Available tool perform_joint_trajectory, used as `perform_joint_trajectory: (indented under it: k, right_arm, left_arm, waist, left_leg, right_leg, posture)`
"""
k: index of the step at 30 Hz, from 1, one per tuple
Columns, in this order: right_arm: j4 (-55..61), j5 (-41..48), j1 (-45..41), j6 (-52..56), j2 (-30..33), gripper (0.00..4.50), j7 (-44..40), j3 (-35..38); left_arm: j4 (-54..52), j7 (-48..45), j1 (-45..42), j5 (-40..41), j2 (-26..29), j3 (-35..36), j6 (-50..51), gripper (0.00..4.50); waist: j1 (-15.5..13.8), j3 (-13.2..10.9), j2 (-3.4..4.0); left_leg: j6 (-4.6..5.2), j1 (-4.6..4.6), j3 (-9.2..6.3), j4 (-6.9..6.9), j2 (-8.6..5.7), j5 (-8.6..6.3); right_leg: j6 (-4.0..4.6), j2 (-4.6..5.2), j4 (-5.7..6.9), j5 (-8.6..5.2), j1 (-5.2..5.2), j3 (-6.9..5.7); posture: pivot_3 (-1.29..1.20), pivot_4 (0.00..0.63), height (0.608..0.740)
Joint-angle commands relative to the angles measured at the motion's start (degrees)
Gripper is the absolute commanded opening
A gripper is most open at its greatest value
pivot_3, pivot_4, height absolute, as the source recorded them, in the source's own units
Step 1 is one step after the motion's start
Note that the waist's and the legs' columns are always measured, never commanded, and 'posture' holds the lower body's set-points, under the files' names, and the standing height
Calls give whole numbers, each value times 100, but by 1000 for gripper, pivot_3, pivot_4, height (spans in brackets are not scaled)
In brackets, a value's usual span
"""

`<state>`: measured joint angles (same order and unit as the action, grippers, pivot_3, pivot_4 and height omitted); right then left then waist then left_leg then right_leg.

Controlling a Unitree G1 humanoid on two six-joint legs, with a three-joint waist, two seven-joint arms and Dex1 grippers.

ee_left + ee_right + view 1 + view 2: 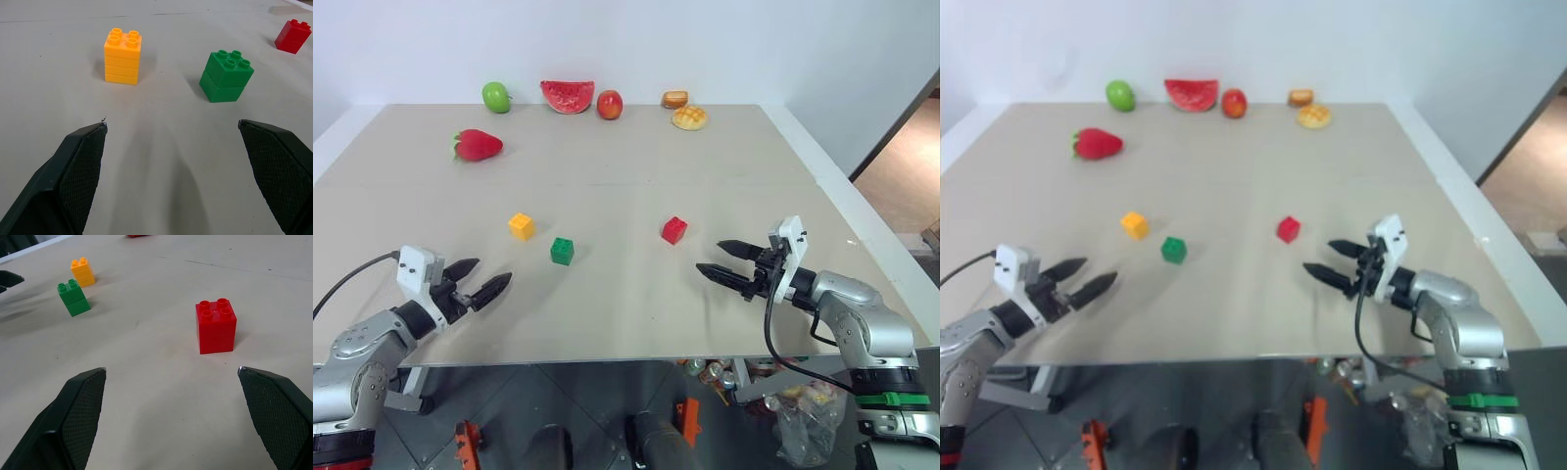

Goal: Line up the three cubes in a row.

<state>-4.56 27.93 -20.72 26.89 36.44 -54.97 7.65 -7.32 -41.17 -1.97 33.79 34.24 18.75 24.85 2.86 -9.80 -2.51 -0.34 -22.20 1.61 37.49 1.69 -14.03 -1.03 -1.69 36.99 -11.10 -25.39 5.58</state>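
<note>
Both claws are being held wide open and empty: left claw (478, 279) nearest the green cube (562, 251) and yellow cube (521, 226), right claw (722, 258) facing the red cube (674, 230), lying apart mid-surface.

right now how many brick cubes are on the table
3: the yellow-orange cube sits left, the green cube just right of and nearer than it, the red cube apart to the right. None looks hidden.

Three studded cubes stand upright, apart: yellow-orange cube (521, 226) leftmost, green cube (562, 251) just beside, red cube (674, 230) well right, seemingly unaligned.
</note>
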Motion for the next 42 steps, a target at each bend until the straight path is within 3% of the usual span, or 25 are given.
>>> perform_joint_trajectory:
  k: [1, 8, 18, 28, 37, 42]
  right_arm:
    - [120, -23, 2, -190, -53, 4500, 68, 85]
    - [-609, -868, -226, -882, -326, 4500, 646, -277]
    - [-2206, -1477, -1400, -1677, -802, 4500, 723, -663]
    - [-3694, -1795, -2267, -2406, -1119, 4500, 600, -744]
    - [-4391, -1830, -2691, -2690, -1290, 4500, 523, -671]
    - [-4402, -1803, -2687, -2802, -1395, 2890, 388, -652]
  left_arm:
    - [-60, -164, -68, 6, 142, 39, -53, 4447]
    - [-66, -507, -402, -312, 214, -417, -236, 4447]
    - [-248, -1657, -765, -1259, 649, -2028, -762, 4447]
    - [-26, -1469, -1504, -1169, -168, -2145, -762, 4447]
    - [58, -1516, -1585, -1254, -343, -2258, -763, 4447]
    - [146, -1439, -1656, -1233, -459, -2188, -800, 4500]
  waist:
    - [0, 0, 0]
    - [-2, 0, 0]
    - [12, 0, 0]
    - [6, 0, 0]
    - [20, 0, 1]
    - [19, 0, 1]
  left_leg:
    - [0, 0, 0, 0, 0, 0]
    - [0, 1, 1, 2, -3, 0]
    - [0, 2, 3, 1, -2, 0]
    - [3, -9, 1, 1, -3, -3]
    - [4, -2, -2, 2, -1, -4]
    - [4, -4, -2, 4, -2, -3]
  right_leg:
    - [0, 0, 0, 0, 0, 0]
    - [1, 0, 0, 0, 2, 1]
    - [1, -4, 1, 5, -1, 6]
    - [-19, 1, 0, 12, -1, 5]
    - [-16, -4, 4, 16, 0, 6]
    - [-19, -2, 4, 16, 1, 5]
  posture:
    - [0, 150, 740]
    - [0, 150, 740]
    - [0, 150, 740]
    - [0, 150, 740]
    - [0, 150, 740]
    - [0, 150, 740]
